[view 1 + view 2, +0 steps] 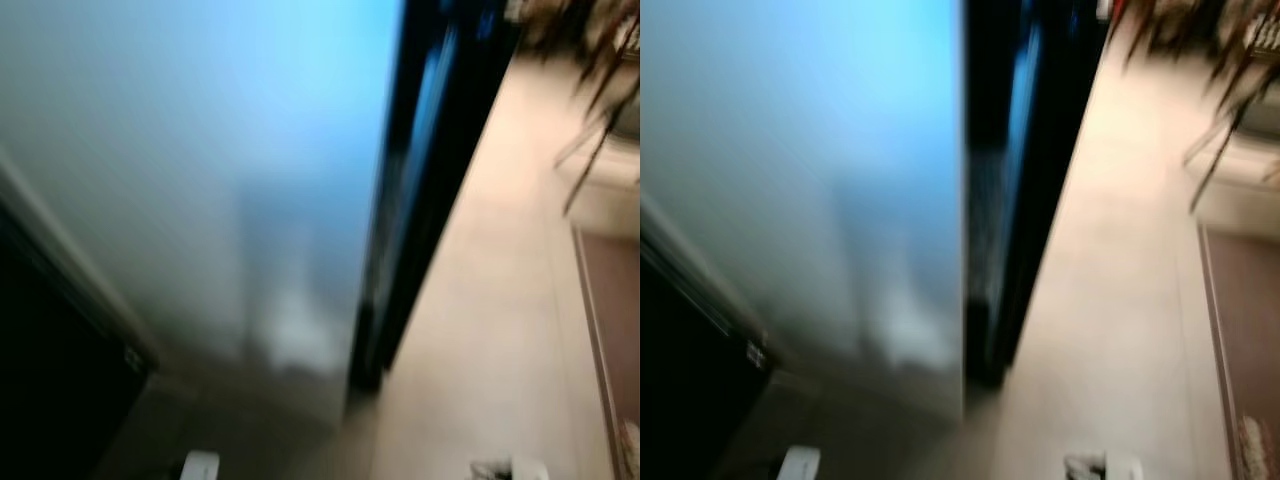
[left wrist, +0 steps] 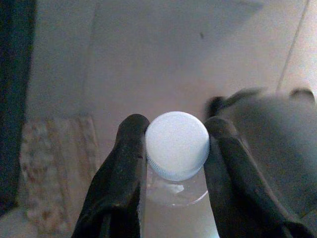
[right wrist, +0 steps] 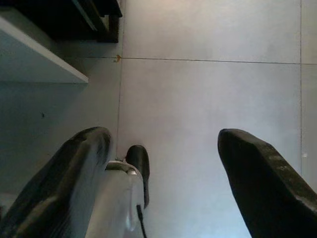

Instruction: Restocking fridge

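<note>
The fridge door [image 1: 220, 180] stands at my left, tiled floor [image 1: 480, 300] stretches to its right, and a rug [image 1: 615, 310] lies farther right.

1. A broad pale-blue panel [image 1: 200, 180] rises close before me and fills my left side (blurred, so I cannot tell whether it is a door or a wall).
2. Just beside its right edge stands a dark upright frame [image 1: 420, 180], running down to the floor.
3. Right of that frame the pale tiled floor [image 1: 480, 340] lies open, a clear lane running ahead.
4. The lane's far right is hemmed by chairs with dark legs and a brownish mat [image 1: 615, 310].
5. My left pincer [image 2: 177, 148] has no spare gap: a white-capped bottle [image 2: 177, 144] sits between its fingers.
6. My right pincer [image 3: 163, 163] gapes wide over bare floor; a white ledge [image 3: 39, 54] juts nearby.
</note>
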